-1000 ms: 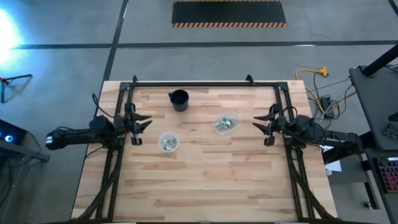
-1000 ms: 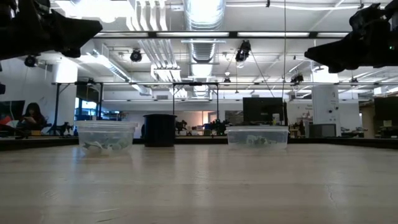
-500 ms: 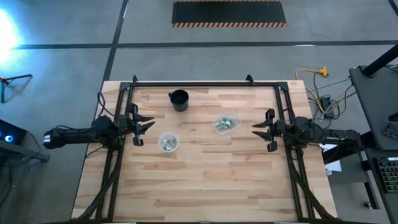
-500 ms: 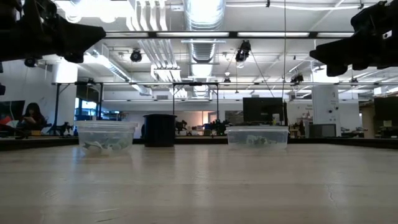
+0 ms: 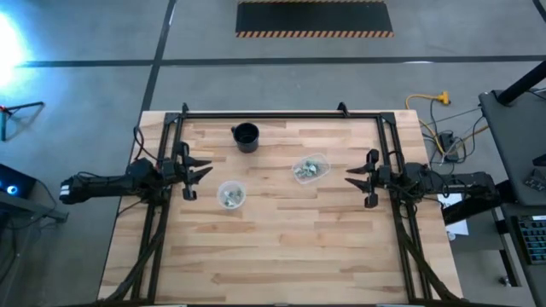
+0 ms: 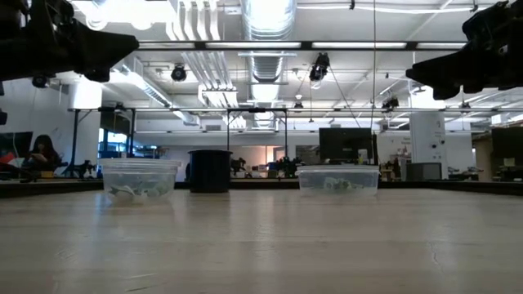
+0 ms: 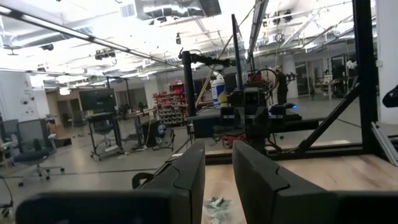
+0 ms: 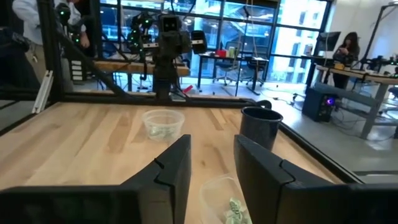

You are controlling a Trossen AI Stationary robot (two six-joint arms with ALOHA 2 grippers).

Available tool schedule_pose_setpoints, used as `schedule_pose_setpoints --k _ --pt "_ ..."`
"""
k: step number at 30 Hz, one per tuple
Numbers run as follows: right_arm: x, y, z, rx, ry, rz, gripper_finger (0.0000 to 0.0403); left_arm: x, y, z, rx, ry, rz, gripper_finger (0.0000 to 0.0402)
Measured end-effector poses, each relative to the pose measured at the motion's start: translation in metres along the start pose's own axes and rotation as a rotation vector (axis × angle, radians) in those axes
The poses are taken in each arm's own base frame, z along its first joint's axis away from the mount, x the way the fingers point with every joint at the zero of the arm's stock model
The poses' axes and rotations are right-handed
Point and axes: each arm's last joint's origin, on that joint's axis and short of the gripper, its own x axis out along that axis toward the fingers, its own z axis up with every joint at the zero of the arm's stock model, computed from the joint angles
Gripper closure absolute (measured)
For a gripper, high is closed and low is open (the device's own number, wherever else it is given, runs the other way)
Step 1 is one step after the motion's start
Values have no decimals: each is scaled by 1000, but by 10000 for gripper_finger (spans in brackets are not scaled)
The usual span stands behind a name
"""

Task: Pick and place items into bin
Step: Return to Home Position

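Note:
Tiny pale green-and-silvery items lie inside two clear cups on the wooden table. One cup [image 5: 230,194] stands just right of my left gripper [image 5: 198,177]. The other cup [image 5: 310,168] stands left of my right gripper [image 5: 357,179]. Both grippers are open, empty and held well above the table at its left and right sides, pointing inward. The right wrist view shows items [image 8: 234,210] in the closer cup between my fingers [image 8: 212,146], and the other cup [image 8: 163,124] beyond. The left wrist view catches items [image 7: 217,205] below the open fingers [image 7: 219,149].
A black cup [image 5: 246,136] stands upright near the far edge, between the two clear cups and behind them; it also shows in the low view [image 6: 210,170]. A black frame [image 5: 273,114] runs round the table's far and side edges. Bare wood fills the near half.
My right gripper has moved a little toward the near edge and my left gripper has shifted slightly; both have stayed open. The cups and their items have kept their places.

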Motion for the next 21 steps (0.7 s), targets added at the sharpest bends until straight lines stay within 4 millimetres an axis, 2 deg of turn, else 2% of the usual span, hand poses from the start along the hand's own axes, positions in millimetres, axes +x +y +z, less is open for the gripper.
schedule_pose_setpoints --k 9,16,21 --pt "0 0 0 4 0 0 298 0 0 0 -36 -5 -8 336" --pt "0 0 0 4 -1 0 299 -2 -7 -8 -32 62 -215 336" --pt "0 0 0 4 -1 0 303 -2 -8 -8 -29 63 -248 336"
